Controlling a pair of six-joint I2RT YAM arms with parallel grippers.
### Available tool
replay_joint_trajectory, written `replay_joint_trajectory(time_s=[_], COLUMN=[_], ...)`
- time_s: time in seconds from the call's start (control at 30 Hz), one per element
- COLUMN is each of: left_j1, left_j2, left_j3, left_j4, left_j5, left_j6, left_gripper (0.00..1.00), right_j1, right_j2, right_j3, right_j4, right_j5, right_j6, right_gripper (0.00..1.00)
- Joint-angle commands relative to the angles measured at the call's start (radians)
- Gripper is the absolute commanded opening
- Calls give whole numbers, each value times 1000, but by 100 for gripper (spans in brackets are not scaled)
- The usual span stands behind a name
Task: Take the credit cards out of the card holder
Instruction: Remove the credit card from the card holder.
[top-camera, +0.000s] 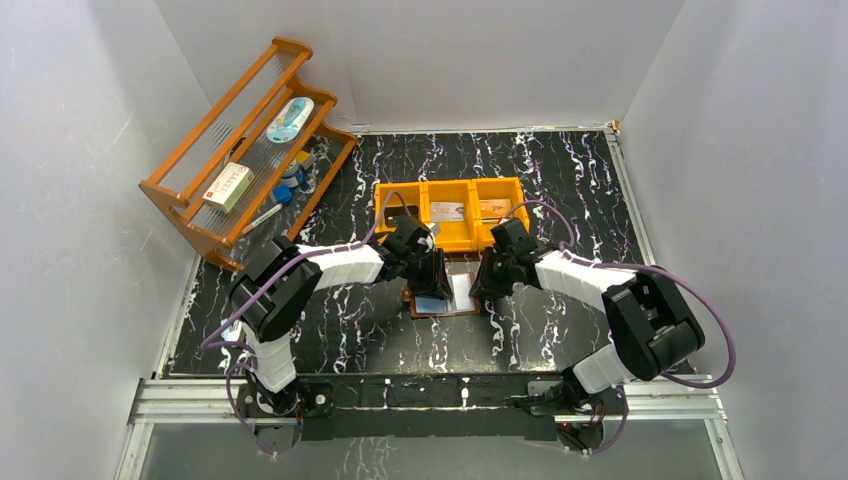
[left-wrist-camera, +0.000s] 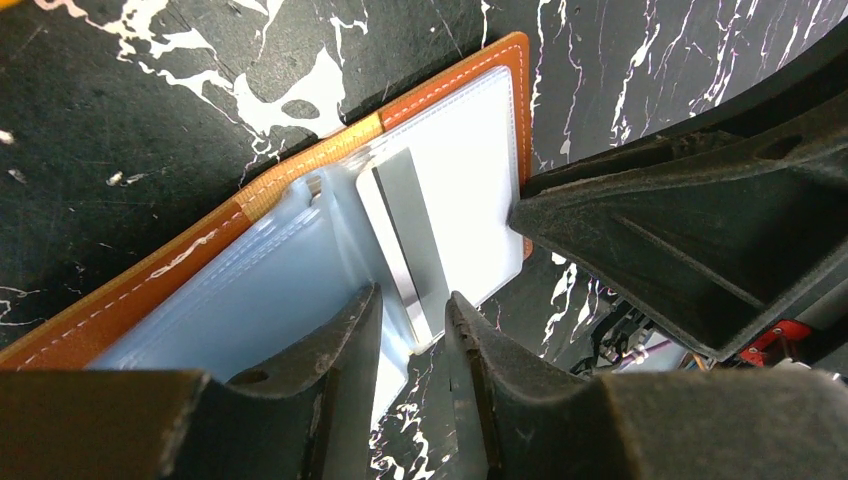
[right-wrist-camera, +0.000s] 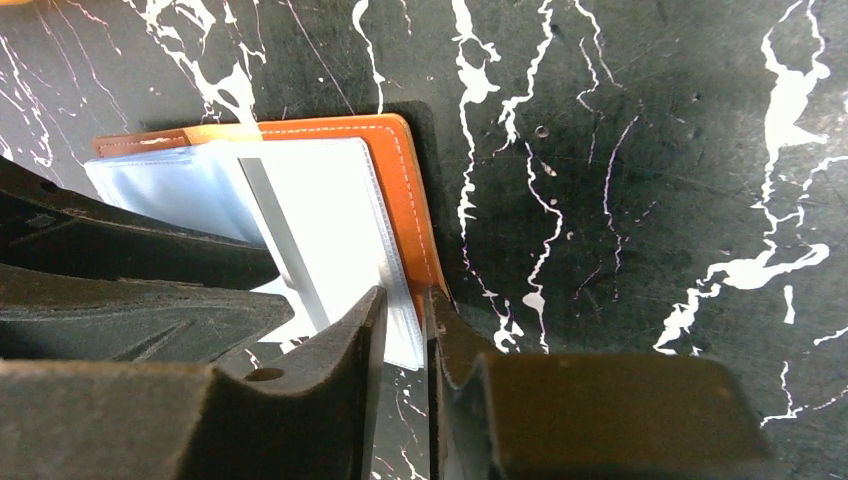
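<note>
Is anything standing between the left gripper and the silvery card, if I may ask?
Nothing visible does: the near end of the silvery card lies within the left gripper, and the right gripper sits aside on the card holder.

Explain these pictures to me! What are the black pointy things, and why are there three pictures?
They show a robot with two arms bolted to a black marble-patterned table. One picture comes from a camera up above; the other two come from little cameras on the wrists, so the black pointy things are the robot's own fingers. Between the arms lies an open brown card holder with clear pockets. The left gripper has its jaws open around a lifted pocket with a silvery-grey card in it. The right gripper sits over the holder's edge; I can't tell if it pinches. Behind are an orange bin and a wooden rack.
</note>
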Motion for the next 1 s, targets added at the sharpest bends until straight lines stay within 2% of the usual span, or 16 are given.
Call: replay_joint_trajectory(time_s=[0.0,0.17,0.3,0.67,0.83,0.97], left_j1=[-2,-2,-2,-2,0,10], left_j2=[6,24,32,-2,-37,-53], left_j3=[12,15,14,-9,-10,-16], left_j4=[-51,-33,-12,-33,-82,-98], left_j5=[-11,9,25,-9,-52,-63], left_j6=[20,8,-2,-8,14,25], left_gripper=[30,29,25,0,0,0], right_j1=[-6,-5,-5,-6,-7,-8], right_j2=[6,7,39,78,70,62], right_j3=[1,-6,-15,-39,-30,-23], right_j4=[22,60,76,49,16,15], right_j5=[-29,-88,-119,-73,-16,-13], right_j6=[-16,-25,-15,19,15,13], right_gripper=[27,21,18,12,4,2])
